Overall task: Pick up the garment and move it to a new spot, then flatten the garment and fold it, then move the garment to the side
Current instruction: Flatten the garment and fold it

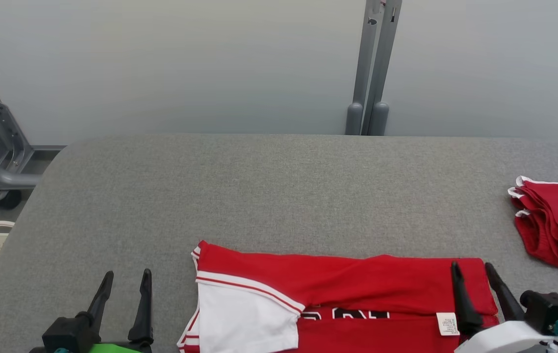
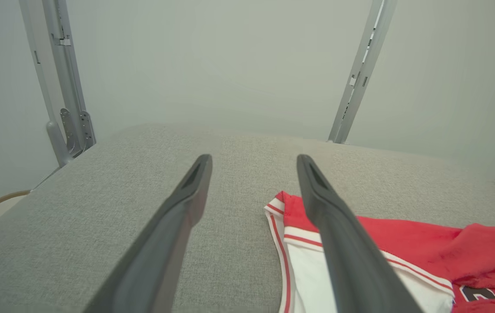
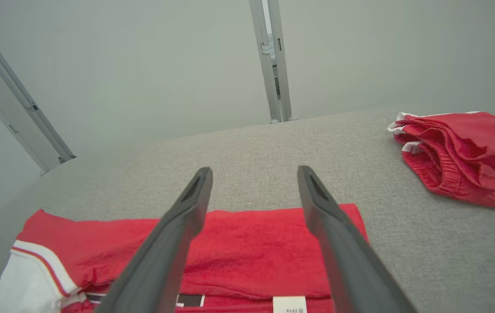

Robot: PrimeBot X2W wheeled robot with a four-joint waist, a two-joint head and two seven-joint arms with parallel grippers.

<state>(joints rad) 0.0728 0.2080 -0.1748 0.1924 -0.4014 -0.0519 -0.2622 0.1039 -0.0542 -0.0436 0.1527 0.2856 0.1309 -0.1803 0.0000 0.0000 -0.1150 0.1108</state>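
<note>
A: Where is the garment [image 1: 347, 289] sitting?
B: It's lying half-folded along the table's [image 1: 279, 196] near edge; the left gripper [image 1: 128, 272] and right gripper [image 1: 472, 265] are both hovering spread wide, empty.
A: Handling?
B: Looking soft, light, floppy; I'm favouring pinching both end corners.

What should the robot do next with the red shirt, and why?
Probably slide the left gripper to its right, onto the white sleeve of the red jersey. Its jaws are open and empty over bare table, while the right gripper, also open, hovers over the jersey's right end. The jersey looks only half folded, so both likely need a hold.
</note>
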